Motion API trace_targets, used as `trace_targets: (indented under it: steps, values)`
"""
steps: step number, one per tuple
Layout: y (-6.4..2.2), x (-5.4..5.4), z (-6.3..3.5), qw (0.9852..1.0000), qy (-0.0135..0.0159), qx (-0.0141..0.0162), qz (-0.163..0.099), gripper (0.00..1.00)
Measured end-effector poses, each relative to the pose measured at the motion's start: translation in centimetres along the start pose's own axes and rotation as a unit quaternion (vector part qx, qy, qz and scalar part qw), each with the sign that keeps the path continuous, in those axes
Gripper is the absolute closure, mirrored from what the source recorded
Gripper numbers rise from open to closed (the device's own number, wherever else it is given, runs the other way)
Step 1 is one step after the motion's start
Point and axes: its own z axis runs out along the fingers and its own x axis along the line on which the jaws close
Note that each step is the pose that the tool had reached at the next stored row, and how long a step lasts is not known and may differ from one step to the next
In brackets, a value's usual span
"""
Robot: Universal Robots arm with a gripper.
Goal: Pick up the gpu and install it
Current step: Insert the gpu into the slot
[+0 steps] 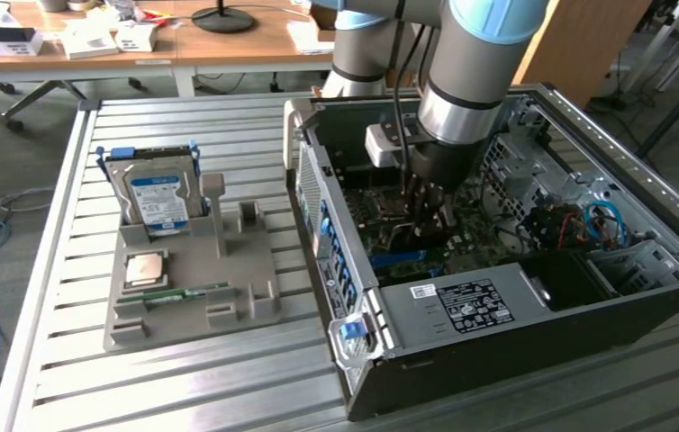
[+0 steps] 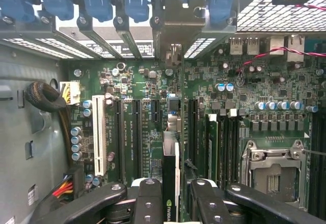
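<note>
One thin gpu (image 2: 170, 160), edge-on in black hand (image 2: 173, 189), green motherboard (image 2: 254, 81)

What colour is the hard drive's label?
Mostly blue; the hard drive shows best in the exterior view.

Exterior cam looks down from up high at the open computer case (image 1: 532, 351), frame right; wrist cam's right up close on its motherboard (image 2: 127, 81), seen in both.

One hard drive (image 1: 157, 200), one processor (image 1: 148, 268) and one memory stick (image 1: 189, 292) are sitting in one holder (image 1: 249, 310); one computer case (image 1: 496, 351) is enclosing one gpu (image 2: 169, 170).
</note>
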Motion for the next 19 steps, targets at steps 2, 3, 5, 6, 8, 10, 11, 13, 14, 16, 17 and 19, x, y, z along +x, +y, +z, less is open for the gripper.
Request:
trace_targets:
  steps: [2, 3, 5, 6, 8, 10, 11, 13, 14, 16, 17, 19]
  values:
    - [0.00, 0.00, -0.16, 1.0000, 0.0000, 0.0000, 0.000, 0.74]
    - [-0.01, 0.00, -0.23, 1.0000, 0.0000, 0.0000, 0.000, 0.74]
    - [-0.03, -0.01, -0.35, 1.0000, 0.0000, 0.0000, 0.000, 0.74]
    - [-0.07, -0.01, -0.37, 1.0000, -0.0001, 0.0001, 0.000, 0.74]
    - [-0.18, -0.01, -0.40, 1.0000, -0.0001, -0.0001, 0.000, 0.74]
    - [-0.30, -0.01, -0.42, 1.0000, 0.0000, -0.0002, 0.000, 0.74]
    - [-0.30, -0.01, -0.42, 1.0000, 0.0000, -0.0003, 0.000, 0.74]
    - [-0.30, -0.01, -0.42, 1.0000, 0.0000, -0.0003, 0.000, 0.74]
    - [-0.30, -0.01, -0.42, 1.0000, 0.0000, -0.0003, 0.000, 0.74]
    - [-0.30, -0.01, -0.42, 1.0000, 0.0000, -0.0003, 0.000, 0.74]
    - [-0.31, -0.01, -0.41, 1.0000, 0.0000, -0.0003, 0.000, 0.74]
    - [-0.31, 0.00, -0.30, 1.0000, 0.0000, -0.0002, 0.000, 0.74]
